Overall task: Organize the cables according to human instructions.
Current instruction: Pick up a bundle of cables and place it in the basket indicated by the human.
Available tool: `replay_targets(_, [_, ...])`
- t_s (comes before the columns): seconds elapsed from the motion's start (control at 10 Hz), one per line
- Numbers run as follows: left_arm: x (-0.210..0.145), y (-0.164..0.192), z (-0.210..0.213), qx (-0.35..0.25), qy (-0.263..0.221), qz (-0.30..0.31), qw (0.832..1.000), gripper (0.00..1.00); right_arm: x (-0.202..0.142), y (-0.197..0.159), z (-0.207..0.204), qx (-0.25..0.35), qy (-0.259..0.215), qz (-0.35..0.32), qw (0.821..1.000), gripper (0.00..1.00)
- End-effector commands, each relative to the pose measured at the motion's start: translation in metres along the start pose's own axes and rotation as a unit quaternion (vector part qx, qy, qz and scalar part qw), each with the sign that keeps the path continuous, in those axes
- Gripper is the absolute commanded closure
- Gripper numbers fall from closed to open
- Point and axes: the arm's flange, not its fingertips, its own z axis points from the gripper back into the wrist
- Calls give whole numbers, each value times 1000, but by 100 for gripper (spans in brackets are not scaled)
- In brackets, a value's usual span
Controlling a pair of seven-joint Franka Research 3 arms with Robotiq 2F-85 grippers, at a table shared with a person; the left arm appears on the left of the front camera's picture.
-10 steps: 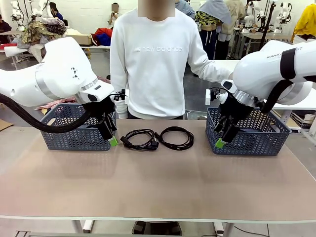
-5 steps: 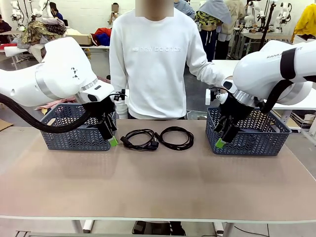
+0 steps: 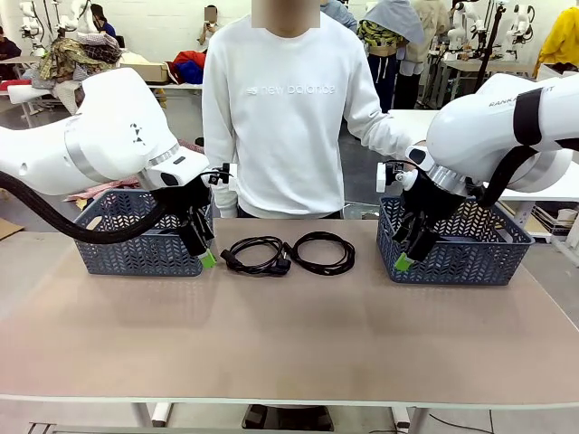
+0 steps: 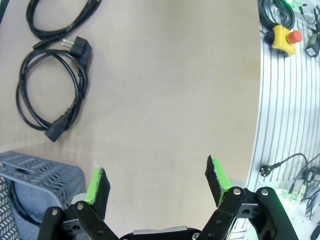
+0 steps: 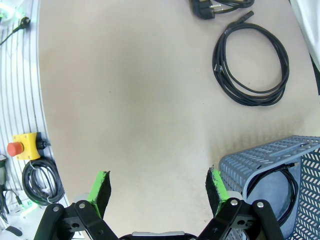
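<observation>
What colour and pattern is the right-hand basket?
The basket is blue-grey with herringbone cut-outs, clearest in the front view.

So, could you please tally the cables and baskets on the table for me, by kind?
Loose cables on the table: 2, the left coil and the right coil.
Cables lying in baskets: 2, left-basket cable and right-basket cable.
Baskets: 2, left basket and right basket.
Total: 6.

left arm (image 3: 109,136), right arm (image 3: 488,127): rounded white shells, grey joint bands | hoses (image 3: 54,221): thick, black, ribbed | left tool (image 3: 204,257), right tool (image 3: 404,260): black linkages, silver screws, green pads (image 4: 96,182)
</observation>
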Motion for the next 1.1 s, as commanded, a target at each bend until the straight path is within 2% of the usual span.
replay_targets(0.0, [-1,-1,2,4,0,1,1000,0,0,0,0,0,0,0,1000,0])
replay_targets(0.5, [-1,-1,2,4,0,1,1000,0,61,-33,-29,-36,27,-59,997,0])
replay_targets(1.0, [-1,-1,2,4,0,1,1000,0,114,-60,-73,-37,69,-90,993,0])
